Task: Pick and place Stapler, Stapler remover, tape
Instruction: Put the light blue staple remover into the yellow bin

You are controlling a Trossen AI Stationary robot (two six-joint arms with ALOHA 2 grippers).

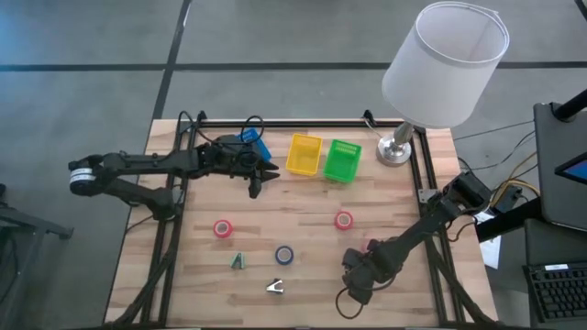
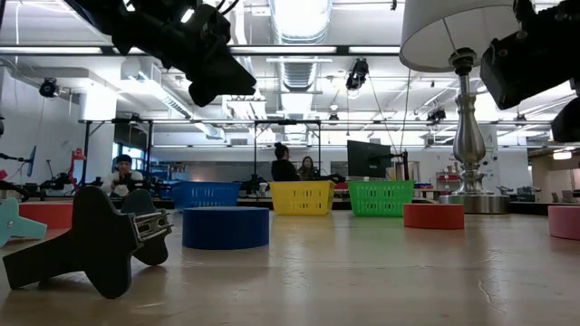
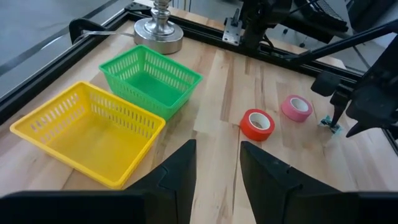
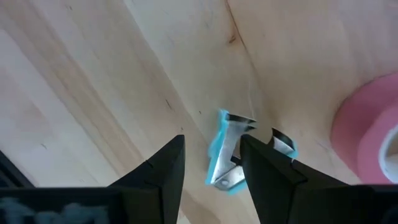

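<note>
The right gripper (image 4: 211, 158) hangs low over a small light-blue staple remover (image 4: 225, 152) lying on the table (image 1: 303, 211) just beside a pink tape roll (image 4: 373, 130); its jaws stand released astride it, so the step likely calls for a straight descent and a centred squeeze. The left gripper (image 3: 217, 168) hovers, jaws parted and empty, beside the bins. Counted from above: three red-pink tape rolls, one blue roll (image 1: 284, 256), three bins.
</note>
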